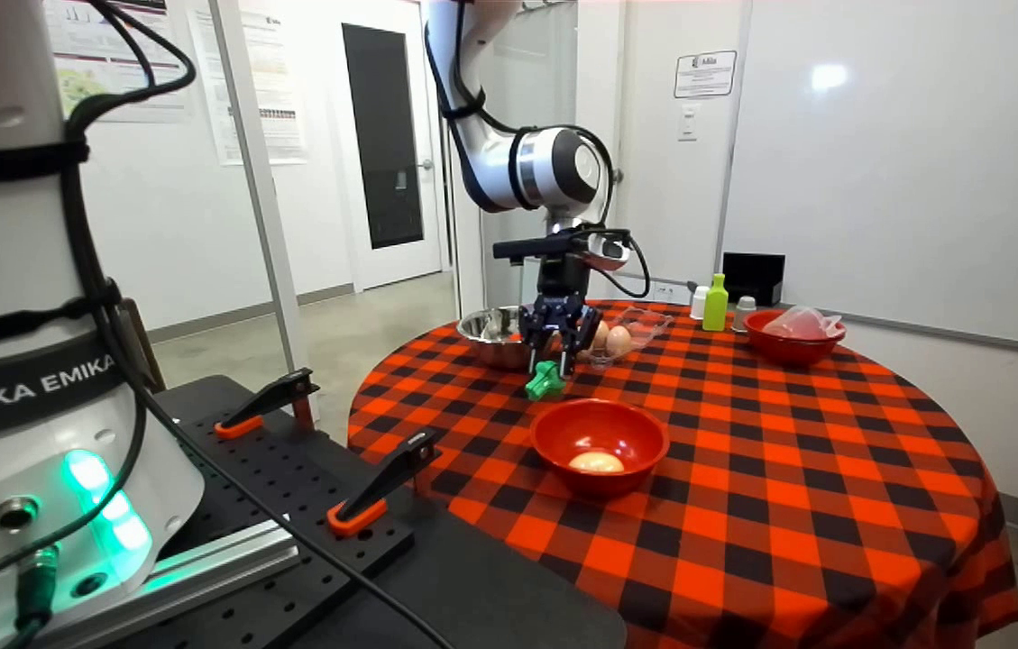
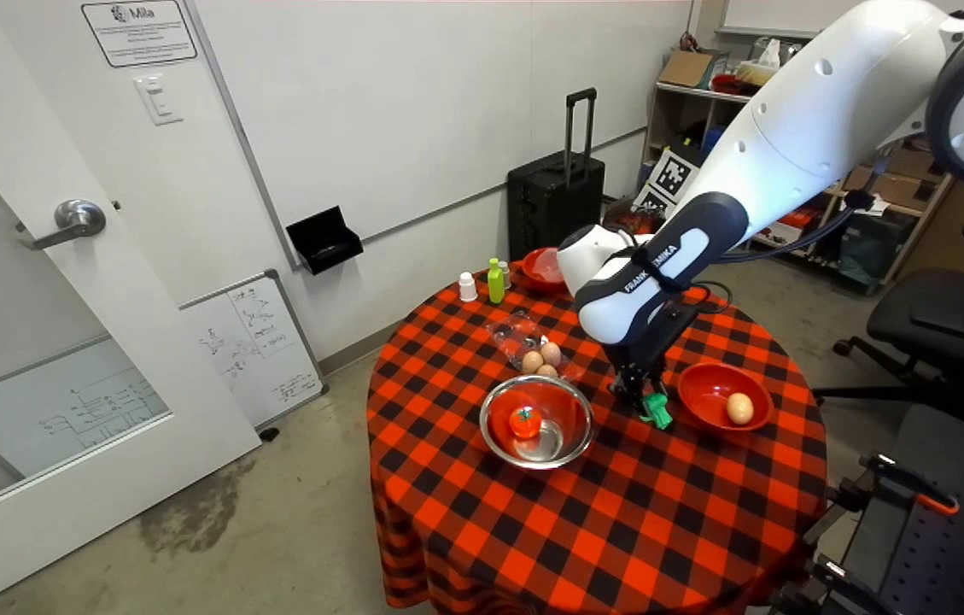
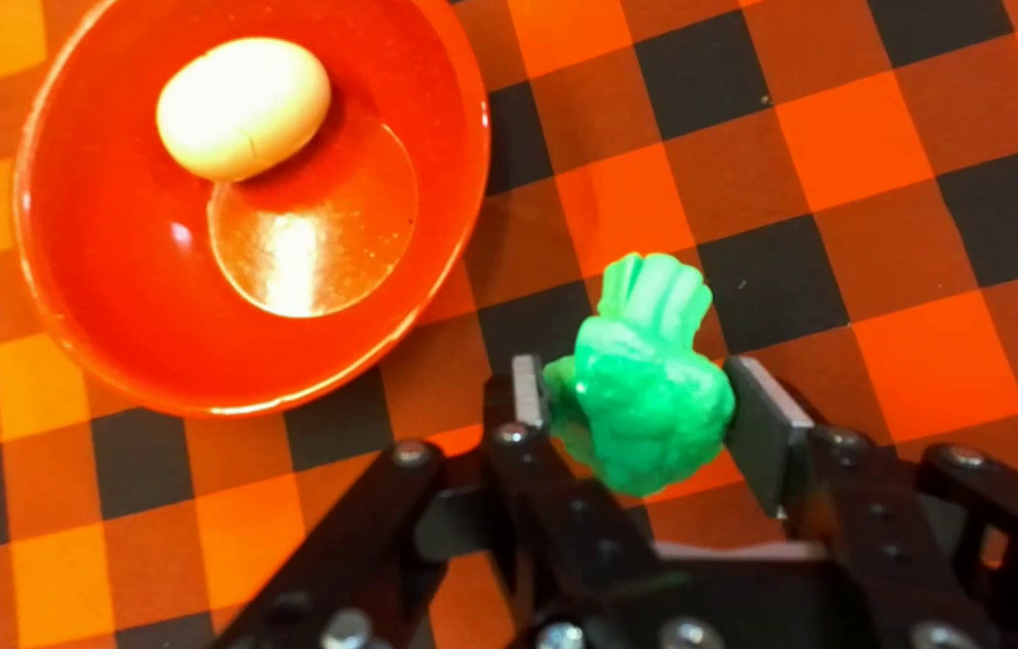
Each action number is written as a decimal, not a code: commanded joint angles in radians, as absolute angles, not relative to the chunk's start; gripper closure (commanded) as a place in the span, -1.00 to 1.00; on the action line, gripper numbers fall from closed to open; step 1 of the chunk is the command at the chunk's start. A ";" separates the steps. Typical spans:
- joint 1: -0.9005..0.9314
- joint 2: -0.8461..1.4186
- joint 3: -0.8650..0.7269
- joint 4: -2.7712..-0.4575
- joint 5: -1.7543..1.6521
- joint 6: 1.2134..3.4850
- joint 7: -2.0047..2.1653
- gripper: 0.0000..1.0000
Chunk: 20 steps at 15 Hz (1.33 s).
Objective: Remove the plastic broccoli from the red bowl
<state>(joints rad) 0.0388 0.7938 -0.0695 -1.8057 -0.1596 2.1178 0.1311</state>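
Just outside the smooth, rounded red bowl (image 3: 112, 234), where a pale oval egg (image 3: 243, 108) lies, a glossy plastic broccoli (image 3: 653, 406), knobbly at the crown and ridged along its paler stem, is pinched by the Robotiq gripper (image 1: 549, 366). Its flat grey pads (image 3: 761, 437) clamp the crown, parted only by that width; whether the broccoli touches the red-and-black checked tablecloth (image 3: 860, 207) cannot be told
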 commanded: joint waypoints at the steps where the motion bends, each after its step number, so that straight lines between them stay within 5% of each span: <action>1: 0.046 0.873 -0.066 -1.708 -0.171 2.051 0.095 0.38; 6: 0.047 0.924 -0.067 -1.650 -0.168 2.008 0.088 0.00; 7: 0.046 0.931 -0.067 -1.640 -0.167 2.001 0.087 -0.42; 11: 0.045 0.947 -0.068 -1.614 -0.166 1.979 0.090 -0.93; 20: 0.049 0.871 -0.098 -1.667 -0.175 2.043 0.135 -1.00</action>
<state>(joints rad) 0.0424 0.9155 -0.0821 -1.6401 -0.1595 2.0207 0.1160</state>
